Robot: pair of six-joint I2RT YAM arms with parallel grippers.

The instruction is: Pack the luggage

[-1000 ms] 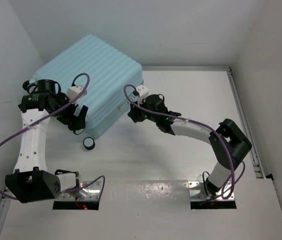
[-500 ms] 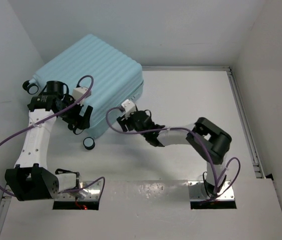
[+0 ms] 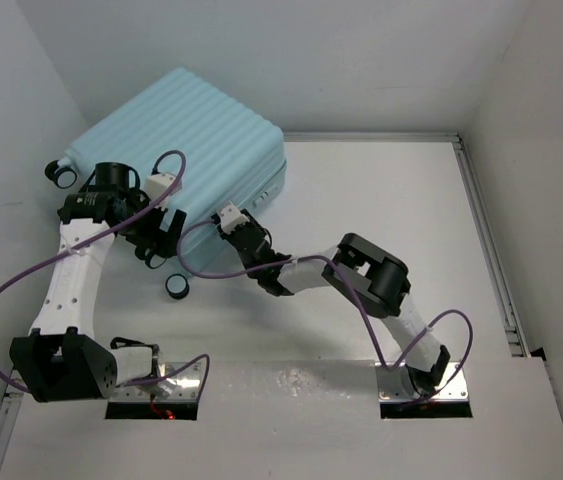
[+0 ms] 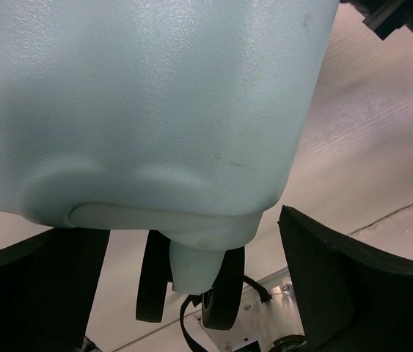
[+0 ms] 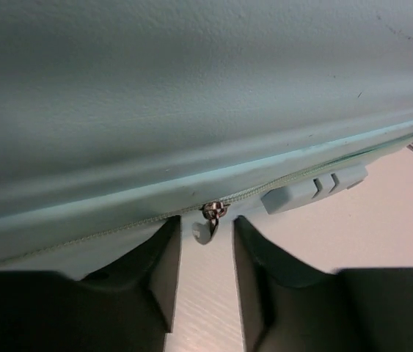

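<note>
The luggage [image 3: 181,160], a pale blue ribbed suitcase, lies closed at the back left. My left gripper [image 3: 155,240] stands open at its near-left corner. In the left wrist view the corner's black wheel [image 4: 224,293] hangs between the wide-apart fingers [image 4: 338,286] of the left gripper [image 4: 191,290], touching neither. My right gripper [image 3: 231,228] is against the front edge of the luggage [image 5: 191,95]. In the right wrist view the small zip pull [image 5: 206,224] hangs in the narrow gap of the right gripper [image 5: 206,257]; the fingers [image 5: 155,271] do not touch it.
White walls close in on the left and back. A metal rail [image 3: 506,300] runs along the table's right edge. A second suitcase wheel [image 3: 61,172] sticks out at the far left. A pale blue plastic lock [image 5: 312,189] sits on the seam right of the zip pull.
The right arm has slid left along the suitcase's front edge, folding at the elbow, and its jaws have narrowed round the zip pull. The left gripper shifted slightly, then held still.
</note>
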